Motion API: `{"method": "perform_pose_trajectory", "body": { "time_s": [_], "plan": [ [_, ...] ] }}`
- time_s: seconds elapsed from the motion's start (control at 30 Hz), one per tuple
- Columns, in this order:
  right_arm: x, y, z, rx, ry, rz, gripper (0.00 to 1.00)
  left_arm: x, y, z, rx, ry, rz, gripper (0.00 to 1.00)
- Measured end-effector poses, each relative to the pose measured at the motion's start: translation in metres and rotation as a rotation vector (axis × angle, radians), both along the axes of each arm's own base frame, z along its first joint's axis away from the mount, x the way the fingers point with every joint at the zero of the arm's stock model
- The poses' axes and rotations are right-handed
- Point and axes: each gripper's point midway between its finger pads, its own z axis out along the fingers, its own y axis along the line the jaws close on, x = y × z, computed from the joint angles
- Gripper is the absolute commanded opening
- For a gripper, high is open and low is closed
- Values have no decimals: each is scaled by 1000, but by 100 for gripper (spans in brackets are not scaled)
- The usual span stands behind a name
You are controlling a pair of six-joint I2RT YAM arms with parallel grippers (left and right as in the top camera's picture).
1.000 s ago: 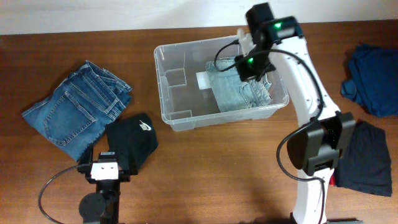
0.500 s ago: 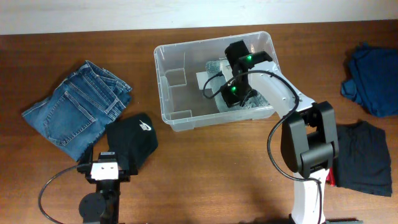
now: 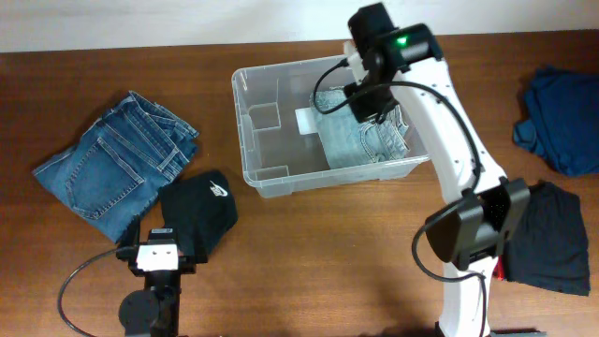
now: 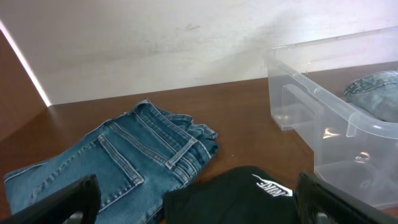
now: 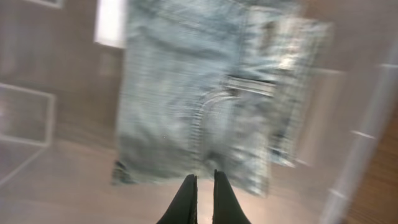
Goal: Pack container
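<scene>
Folded blue jeans (image 4: 124, 165) lie on the brown worktop (image 4: 242, 112), back pockets up. Just beside them, nearer the camera, lies a black garment (image 4: 230, 199) bearing a white Nike logo. At right stands the clear plastic container (image 4: 336, 124), with pale denim (image 4: 373, 90) visible inside. A white wall (image 4: 155, 43) rises behind. The left end effector (image 4: 196, 208) is spread wide, its dark fingers (image 4: 68, 200) at the lower corners.

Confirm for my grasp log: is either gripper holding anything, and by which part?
Nothing is held. The right gripper has its jaws shut, empty, above the light jeans in the container; the left gripper is open and empty.
</scene>
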Motion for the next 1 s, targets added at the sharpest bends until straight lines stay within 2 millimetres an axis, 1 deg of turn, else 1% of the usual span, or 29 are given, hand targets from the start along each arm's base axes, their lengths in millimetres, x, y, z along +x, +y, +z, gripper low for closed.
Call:
{"method": "perform_pose_trajectory", "body": {
  "time_s": [0.03, 0.1, 0.17, 0.2, 0.27, 0.3, 0.33, 0.4, 0.5, 0.6, 0.7, 0.8, 0.87, 0.93, 1.0],
  "plan": [
    [-2, -6, 3, -17, 0, -10, 4, 0, 0, 0, 0, 0, 0, 100],
    [-3, -19, 2, -42, 9, -33, 4, 0, 0, 0, 0, 0, 0, 100],
    [-2, -31, -3, -58, 23, -58, 4, 0, 0, 0, 0, 0, 0, 100],
    [-2, -40, -9, -68, 35, -75, 4, 0, 0, 0, 0, 0, 0, 100],
    [-1, -50, -19, -78, 51, -96, 4, 0, 0, 0, 0, 0, 0, 100],
    [0, -57, -28, -85, 62, -110, 4, 0, 0, 0, 0, 0, 0, 100],
    [-1, -60, -33, -87, 70, -115, 4, 0, 0, 0, 0, 0, 0, 100],
    [-2, -66, -51, -92, 93, -129, 4, 0, 0, 0, 0, 0, 0, 100],
    [-5, -67, -80, -86, 123, -131, 4, 0, 0, 0, 0, 0, 0, 100],
    [-13, -66, -107, -80, 158, -127, 4, 0, 0, 0, 0, 0, 0, 100],
    [-21, -66, -125, -82, 188, -126, 4, 0, 0, 0, 0, 0, 0, 100],
    [-25, -67, -127, -87, 201, -125, 4, 0, 0, 0, 0, 0, 0, 100],
    [-29, -68, -121, -92, 220, -125, 4, 0, 0, 0, 0, 0, 0, 100],
    [-31, -68, -107, -95, 232, -125, 4, 0, 0, 0, 0, 0, 0, 100],
    [-24, -67, -84, -87, 205, -127, 4, 0, 0, 0, 0, 0, 0, 100]
  ]
}}
